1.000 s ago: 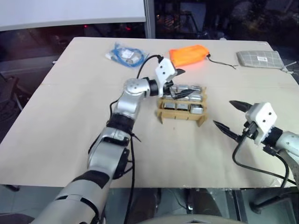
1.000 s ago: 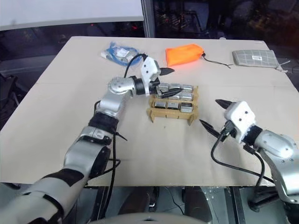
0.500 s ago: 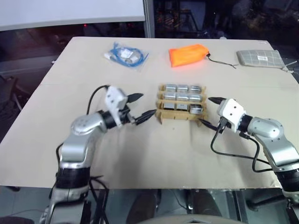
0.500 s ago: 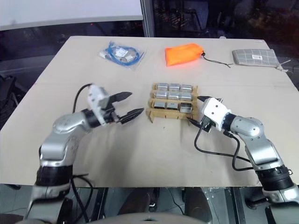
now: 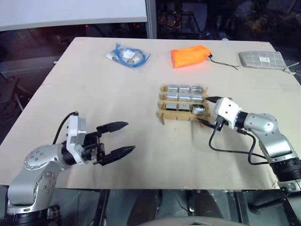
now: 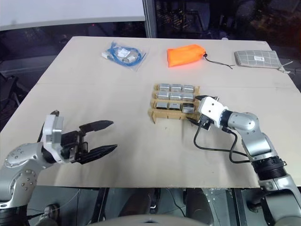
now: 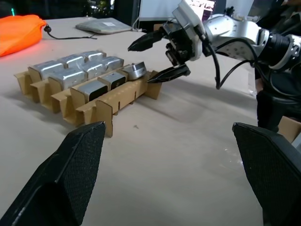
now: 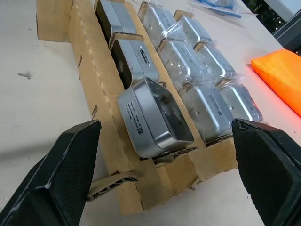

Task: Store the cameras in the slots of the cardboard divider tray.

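The right pincer [image 6: 194,109] gapes wide, empty, straddling the near right corner of the cardboard divider tray [image 5: 183,116], where 1 of the 9 cameras [image 8: 153,117] sits tilted. The left pincer [image 5: 123,137] hangs open, well apart from the tray, over the counter [image 5: 94,89].

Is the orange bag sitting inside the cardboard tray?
No, the orange bag lies on the table beyond the cardboard tray.

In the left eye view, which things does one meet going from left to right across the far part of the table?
Blue cable bag → orange pouch → grey patterned pouch.
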Action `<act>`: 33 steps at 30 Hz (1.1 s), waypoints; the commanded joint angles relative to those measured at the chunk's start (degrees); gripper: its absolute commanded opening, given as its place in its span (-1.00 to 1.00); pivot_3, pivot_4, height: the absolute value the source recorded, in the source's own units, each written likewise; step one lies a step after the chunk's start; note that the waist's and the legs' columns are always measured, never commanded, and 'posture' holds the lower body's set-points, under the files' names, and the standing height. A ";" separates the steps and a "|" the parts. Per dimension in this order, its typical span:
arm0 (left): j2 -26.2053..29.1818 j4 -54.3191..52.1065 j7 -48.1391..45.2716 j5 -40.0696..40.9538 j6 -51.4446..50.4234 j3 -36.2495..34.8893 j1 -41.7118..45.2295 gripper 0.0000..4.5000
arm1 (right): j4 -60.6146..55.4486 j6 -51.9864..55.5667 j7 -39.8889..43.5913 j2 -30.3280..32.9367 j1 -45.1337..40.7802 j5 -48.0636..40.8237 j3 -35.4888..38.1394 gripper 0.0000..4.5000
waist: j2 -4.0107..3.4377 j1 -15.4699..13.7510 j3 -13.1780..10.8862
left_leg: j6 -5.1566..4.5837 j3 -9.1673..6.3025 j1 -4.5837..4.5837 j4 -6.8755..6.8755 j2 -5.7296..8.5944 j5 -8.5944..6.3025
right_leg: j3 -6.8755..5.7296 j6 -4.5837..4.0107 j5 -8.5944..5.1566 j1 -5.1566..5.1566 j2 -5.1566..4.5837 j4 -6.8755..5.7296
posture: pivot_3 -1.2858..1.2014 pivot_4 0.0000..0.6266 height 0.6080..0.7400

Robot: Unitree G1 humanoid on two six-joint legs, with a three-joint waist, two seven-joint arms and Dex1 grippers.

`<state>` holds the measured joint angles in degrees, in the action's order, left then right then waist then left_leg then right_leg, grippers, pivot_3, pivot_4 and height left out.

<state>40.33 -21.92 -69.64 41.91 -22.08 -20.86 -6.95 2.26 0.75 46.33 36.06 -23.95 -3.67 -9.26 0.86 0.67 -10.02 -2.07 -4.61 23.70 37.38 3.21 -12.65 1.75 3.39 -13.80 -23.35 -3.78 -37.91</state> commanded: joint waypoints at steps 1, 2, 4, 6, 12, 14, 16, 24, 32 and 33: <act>0.35 -2.43 0.91 1.06 0.92 -0.47 0.17 1.00 | -0.78 0.22 -0.10 0.76 -2.35 0.74 1.66 0.96 | 0.00 0.00 0.00 | 0.00 0.00 0.00 0.00 0.00 0.00 | -0.01 0.00 0.00 -0.01 0.01 0.00 | 0.03 -0.52 1.00; 0.32 -2.46 1.10 1.03 0.94 -0.32 0.26 1.00 | -1.03 0.54 -0.01 0.71 -2.59 0.83 1.63 0.96 | 0.00 0.00 0.00 | 0.00 -0.01 0.00 0.00 -0.01 0.00 | -0.01 0.00 0.00 -0.01 0.01 0.00 | 0.03 -0.52 1.00; 0.31 -2.50 1.48 1.09 0.92 -0.13 0.47 1.00 | -1.47 1.28 0.07 0.58 -2.89 1.05 1.54 0.85 | -0.01 0.00 0.00 | 0.00 0.00 0.00 0.00 -0.01 0.00 | 0.00 0.00 0.00 -0.01 0.01 0.00 | 0.03 -0.52 1.00; 0.29 -2.51 1.92 1.09 0.89 0.24 0.89 1.00 | -2.08 1.99 -0.02 0.50 -3.25 1.96 1.03 0.59 | -0.01 0.00 0.00 | 0.00 0.00 0.00 0.00 -0.01 0.00 | 0.00 0.00 0.00 -0.02 0.01 0.00 | 0.03 -0.52 1.00; 0.17 -2.68 2.94 0.86 1.07 1.03 1.26 1.00 | -9.34 8.73 -0.10 1.07 -4.08 4.03 0.41 0.59 | -0.01 -0.02 -0.01 | 0.01 -0.01 0.04 -0.07 -0.02 0.00 | 0.00 -0.01 0.00 -0.08 0.01 0.00 | 0.03 -0.52 1.00; 0.07 -2.97 3.20 0.72 1.18 1.45 1.14 1.00 | -10.71 8.65 0.83 2.57 -4.21 6.72 -1.04 0.59 | -0.01 -0.02 -0.01 | 0.01 0.00 0.05 -0.09 -0.02 -0.01 | 0.01 -0.01 0.00 -0.10 0.01 0.00 | 0.03 -0.52 1.00; -0.03 -3.23 3.46 0.63 1.21 1.81 1.12 1.00 | -11.32 8.32 1.28 3.38 -4.22 8.58 -2.17 0.59 | -0.01 -0.02 -0.01 | 0.01 0.00 0.05 -0.10 -0.02 -0.01 | 0.00 0.00 0.00 -0.10 0.01 0.02 | 0.03 -0.52 1.00; -0.12 -4.12 4.59 0.68 1.26 2.92 1.18 1.00 | -9.20 6.32 0.80 4.09 -5.68 14.10 -4.54 0.59 | -0.01 -0.01 -0.01 | 0.01 0.01 0.05 -0.13 -0.02 -0.01 | 0.01 -0.01 0.00 -0.10 0.00 0.03 | 0.03 -0.52 1.00; -0.30 -5.39 5.81 1.07 1.06 3.18 0.38 1.00 | -9.03 6.93 1.18 3.65 -6.78 14.75 -4.25 0.59 | -0.01 -0.02 -0.01 | 0.01 0.01 0.06 -0.14 -0.02 -0.01 | 0.00 -0.01 0.00 -0.10 -0.01 0.05 | 0.03 -0.52 1.00; -0.33 -5.58 5.97 1.10 1.01 3.21 0.28 1.00 | -9.07 6.89 1.21 3.72 -6.78 14.92 -4.34 0.59 | -0.01 -0.03 -0.01 | 0.01 0.01 0.06 -0.14 -0.02 -0.01 | 0.00 -0.01 0.00 -0.10 -0.01 0.05 | 0.03 -0.52 1.00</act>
<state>40.03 -25.29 -63.97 41.94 -21.75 -17.44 -6.71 -5.84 8.08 47.40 39.40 -29.33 10.88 -14.43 0.85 0.63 -10.03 -2.06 -4.60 23.77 37.24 3.20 -12.66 1.75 3.38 -13.80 -23.45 -3.78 -37.86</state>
